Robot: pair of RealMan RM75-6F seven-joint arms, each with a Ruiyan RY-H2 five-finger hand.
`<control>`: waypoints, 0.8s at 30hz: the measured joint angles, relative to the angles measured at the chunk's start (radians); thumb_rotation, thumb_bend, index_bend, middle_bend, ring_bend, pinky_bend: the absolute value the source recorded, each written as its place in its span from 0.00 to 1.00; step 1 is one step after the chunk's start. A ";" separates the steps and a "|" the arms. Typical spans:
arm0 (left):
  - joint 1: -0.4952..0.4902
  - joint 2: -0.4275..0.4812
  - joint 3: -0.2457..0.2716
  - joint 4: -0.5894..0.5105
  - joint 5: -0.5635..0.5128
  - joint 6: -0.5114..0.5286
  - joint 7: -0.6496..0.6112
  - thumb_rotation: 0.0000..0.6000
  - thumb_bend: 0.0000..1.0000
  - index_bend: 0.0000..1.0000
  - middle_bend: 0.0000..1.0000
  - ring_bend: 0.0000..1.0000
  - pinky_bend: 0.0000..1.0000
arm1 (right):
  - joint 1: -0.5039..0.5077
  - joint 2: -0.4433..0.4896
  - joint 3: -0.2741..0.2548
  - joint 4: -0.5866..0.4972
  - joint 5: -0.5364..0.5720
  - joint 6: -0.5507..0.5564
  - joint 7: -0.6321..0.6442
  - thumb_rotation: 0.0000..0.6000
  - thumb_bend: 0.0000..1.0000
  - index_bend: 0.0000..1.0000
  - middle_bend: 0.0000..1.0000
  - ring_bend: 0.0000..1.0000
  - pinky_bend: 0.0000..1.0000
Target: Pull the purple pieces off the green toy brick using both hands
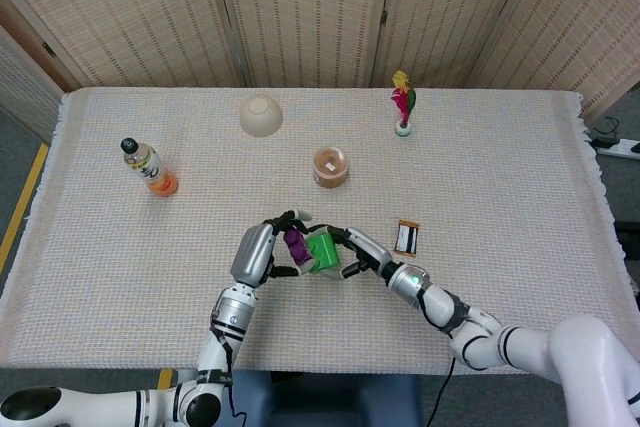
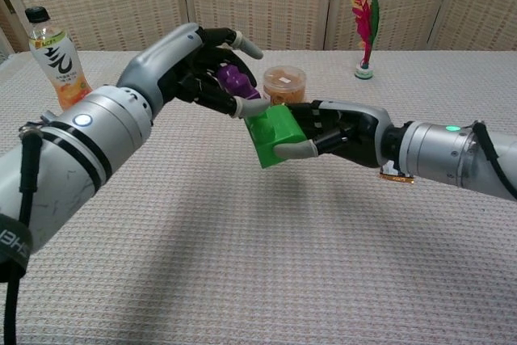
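Note:
Above the near middle of the table, my right hand [image 2: 335, 131] [image 1: 362, 254] grips the green toy brick [image 2: 275, 133] [image 1: 323, 250], which is tilted with its bare studs showing. My left hand [image 2: 202, 70] [image 1: 260, 251] holds a purple piece [image 2: 234, 82] [image 1: 296, 246] just up and left of the brick. The purple piece sits at the brick's upper corner; whether it still touches the brick is hard to tell. Fingers of both hands hide parts of each toy.
On the woven tablecloth stand an orange drink bottle [image 1: 148, 167] [image 2: 55, 61] at the left, a cream bowl [image 1: 261, 114] at the back, a clear-lidded jar [image 1: 331, 166] [image 2: 283, 84], a feather toy on a small base [image 1: 403, 103] [image 2: 364, 31], and a small dark packet [image 1: 405, 237].

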 measured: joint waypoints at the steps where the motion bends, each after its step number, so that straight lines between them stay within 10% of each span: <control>1: 0.002 0.005 0.004 0.002 0.004 0.001 0.000 1.00 0.29 0.34 0.48 0.57 0.39 | -0.003 0.012 -0.001 -0.010 -0.002 0.006 -0.023 1.00 0.37 0.59 0.16 0.14 0.15; 24: 0.084 0.006 0.145 0.385 0.105 -0.026 -0.234 1.00 0.29 0.33 0.48 0.55 0.38 | -0.131 0.374 -0.010 -0.338 0.218 0.018 -1.019 1.00 0.37 0.59 0.16 0.13 0.15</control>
